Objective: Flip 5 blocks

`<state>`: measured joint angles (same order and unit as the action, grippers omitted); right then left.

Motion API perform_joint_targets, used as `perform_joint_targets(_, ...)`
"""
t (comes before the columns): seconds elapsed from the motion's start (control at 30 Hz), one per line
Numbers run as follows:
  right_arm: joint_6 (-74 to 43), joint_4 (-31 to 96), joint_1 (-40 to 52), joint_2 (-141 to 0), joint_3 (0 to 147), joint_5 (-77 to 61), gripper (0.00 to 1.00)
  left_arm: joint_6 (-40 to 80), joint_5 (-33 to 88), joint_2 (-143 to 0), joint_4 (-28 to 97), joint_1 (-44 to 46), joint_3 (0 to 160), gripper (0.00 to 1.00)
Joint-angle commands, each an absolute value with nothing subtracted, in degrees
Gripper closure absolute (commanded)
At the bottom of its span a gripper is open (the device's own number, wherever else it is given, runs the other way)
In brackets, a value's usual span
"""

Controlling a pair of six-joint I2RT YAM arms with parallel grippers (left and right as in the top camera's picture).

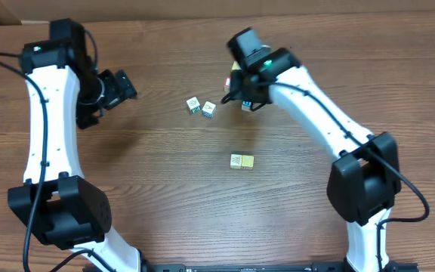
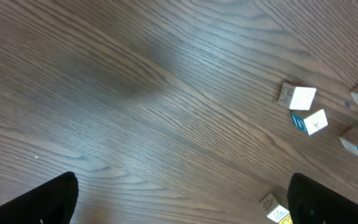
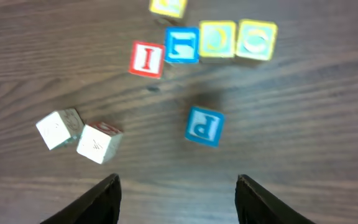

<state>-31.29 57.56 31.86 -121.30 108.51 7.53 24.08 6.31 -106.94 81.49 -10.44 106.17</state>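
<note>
P block (image 3: 204, 126) sits loose before the right hand (image 3: 178, 190).

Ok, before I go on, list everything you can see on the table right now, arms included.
whitish wooden cubes with faint drawings: two, whitish, close together, left of the P cube in the right wrist view
blue wooden P cube: one, blue, alone ahead of the right gripper
green-marked cube: one, yellowish with green marking, mid-table
plain yellow cube: one, yellow, touching the green-marked cube
red-lettered I cube: one, white and red, far cluster
blue-faced cube: one, blue, beside the I cube
yellow cubes: three, yellow, same cluster
wooden table: one, brown
left gripper: one, black, open over bare wood
right gripper: one, black, open, holding nothing
</note>
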Motion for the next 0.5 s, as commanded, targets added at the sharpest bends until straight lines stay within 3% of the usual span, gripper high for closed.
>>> perform_joint_targets(0.0,-33.0,55.0,32.5,-123.9,107.2,14.3,0.41,24.3,5.7,-107.6,81.6,-10.8,106.1,0.00)
perform_joint_targets(0.47,-37.7,50.8,31.0,-130.8,107.1,11.0,0.41,24.3,5.8,-107.6,81.6,-10.7,106.1,0.00)
